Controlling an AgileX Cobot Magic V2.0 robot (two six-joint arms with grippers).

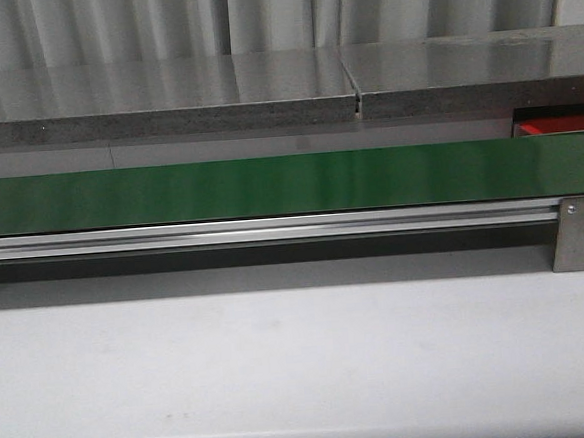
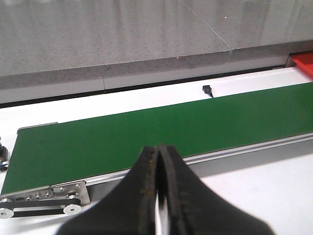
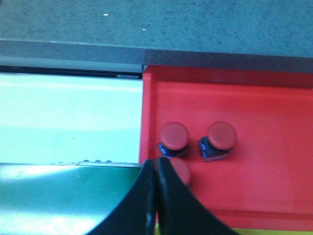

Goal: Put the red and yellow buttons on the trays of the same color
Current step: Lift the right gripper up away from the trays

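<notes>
A pale white table (image 1: 302, 369) fills the foreground under soft, even light. Beyond it runs a long green conveyor belt (image 1: 270, 185) on an aluminium rail (image 1: 263, 229), with a metal bracket (image 1: 578, 231) at its right end. Behind stand 2 grey speckled stone slabs (image 1: 163, 98) meeting at a seam, backed by grey pleated curtains (image 1: 257, 11).

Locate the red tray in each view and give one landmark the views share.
Front view: red tray at far right, behind the green conveyor belt.
Left wrist view: tray corner at the right edge.
Right wrist view: tray holds three red buttons.
Shared landmark: the belt.
</notes>
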